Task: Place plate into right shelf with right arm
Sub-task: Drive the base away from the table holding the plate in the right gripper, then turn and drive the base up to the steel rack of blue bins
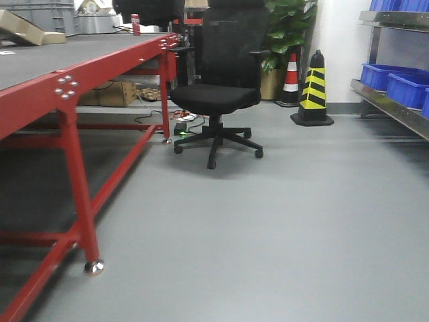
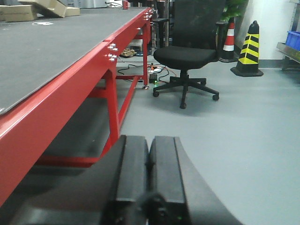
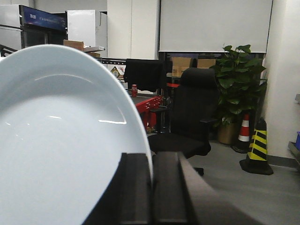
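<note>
The left hand [image 2: 150, 174] is pressed closed; the right hand [image 3: 151, 187] clamps the plate [image 3: 56, 140] by its rim.

The left and bottom edges of the right wrist view cut off the plate [image 3: 61, 140], and the right hand [image 3: 151, 161] covered its lower rim. In the front view the right shelf [image 1: 392, 109] showed only a corner, the rest lying beyond the right edge. The red can [image 1: 135, 24] far on the table [image 1: 40, 62] was too small to read.
</note>
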